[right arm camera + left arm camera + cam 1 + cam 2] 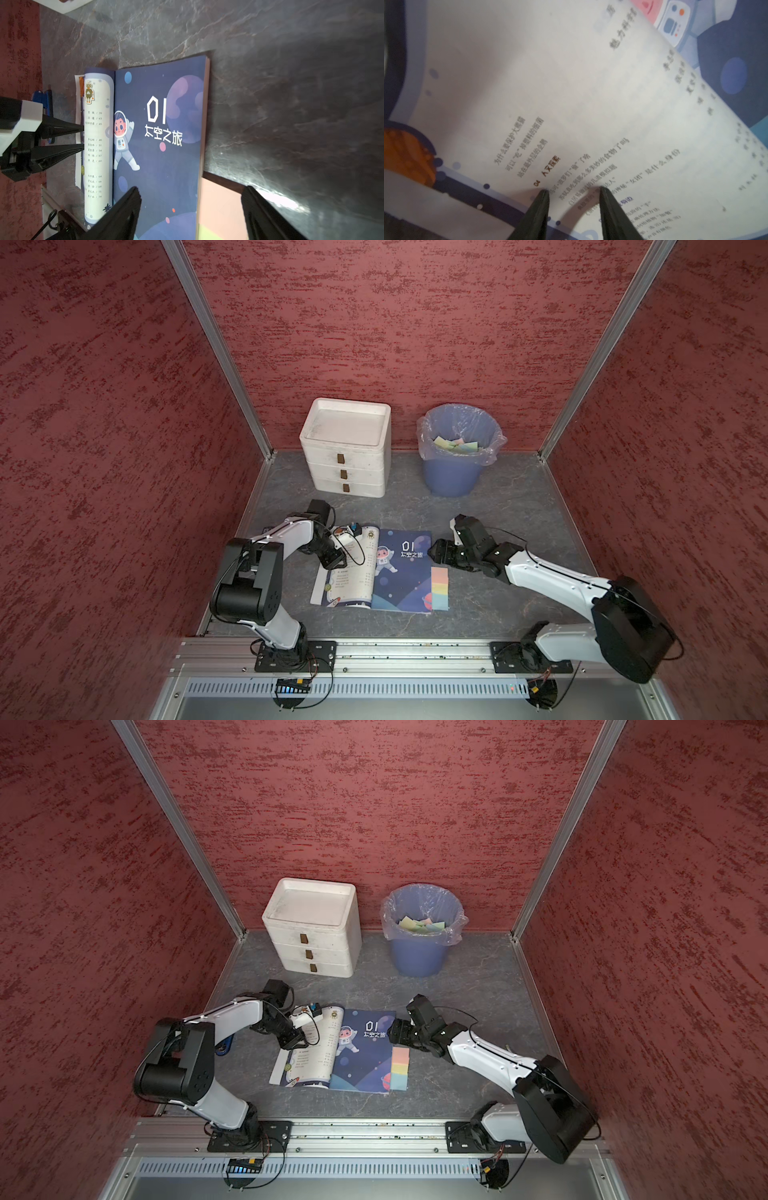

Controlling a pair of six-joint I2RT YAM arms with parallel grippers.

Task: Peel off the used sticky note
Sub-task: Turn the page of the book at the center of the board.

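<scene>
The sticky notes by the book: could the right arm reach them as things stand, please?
Probably yes: the right end effector is open just beside the notes, with nothing in between.

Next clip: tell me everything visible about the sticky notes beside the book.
The sticky notes form a flat paper strip of four coloured squares in a row: pink farthest from the robot, then yellow, green, blue. The strip lies on the table along the open book, by the nearer half of its right edge. Whether it only meets that edge or slips under it cannot be told. Nothing grips it: the right gripper, open, hangs near the pink end.
</scene>
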